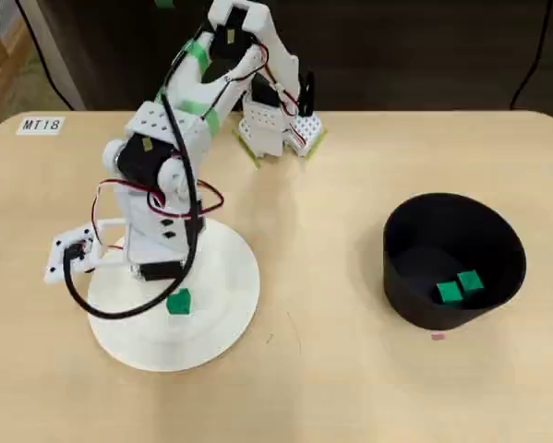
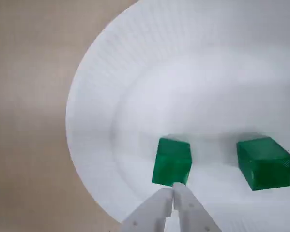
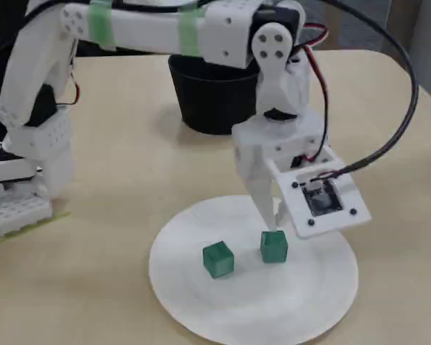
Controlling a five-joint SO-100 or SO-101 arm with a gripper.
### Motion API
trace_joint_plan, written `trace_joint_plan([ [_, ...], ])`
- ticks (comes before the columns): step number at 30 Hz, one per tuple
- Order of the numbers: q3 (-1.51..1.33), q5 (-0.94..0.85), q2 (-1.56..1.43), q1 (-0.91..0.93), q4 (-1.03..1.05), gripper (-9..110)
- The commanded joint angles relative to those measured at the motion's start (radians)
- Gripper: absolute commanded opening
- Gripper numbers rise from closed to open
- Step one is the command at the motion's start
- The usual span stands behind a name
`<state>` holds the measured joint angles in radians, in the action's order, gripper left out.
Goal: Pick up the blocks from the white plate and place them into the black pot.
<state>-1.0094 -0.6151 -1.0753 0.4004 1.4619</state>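
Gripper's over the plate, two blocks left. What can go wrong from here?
1. The gripper looks shut just above the nearer block; descending without opening would likely push it away.
2. The other block lies close by, so widely opened fingers might knock it.
3. The white plate lies loose on the table and may slide if pressed.

- Bare tabletop (image 1: 322,277) lies between the white plate (image 1: 234,305) and the black pot (image 1: 424,309).
- The pot's mouth is uncovered.
- Two green blocks (image 3: 218,259) (image 3: 273,246) sit apart, a gap between them.
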Motion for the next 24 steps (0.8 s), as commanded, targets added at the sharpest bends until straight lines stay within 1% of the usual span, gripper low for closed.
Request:
trace_joint_plan([
  [1, 0.055, -0.006, 0.0, 0.021, 0.025, 5],
  [6, 0.054, -0.023, 0.003, 0.028, 0.066, 21],
  [11, 0.049, -0.02, 0.009, 0.025, 0.097, 29],
  [15, 0.044, -0.006, 0.029, 0.017, 0.11, 31],
  [24, 0.054, 0.066, 0.074, 0.012, 0.118, 30],
])
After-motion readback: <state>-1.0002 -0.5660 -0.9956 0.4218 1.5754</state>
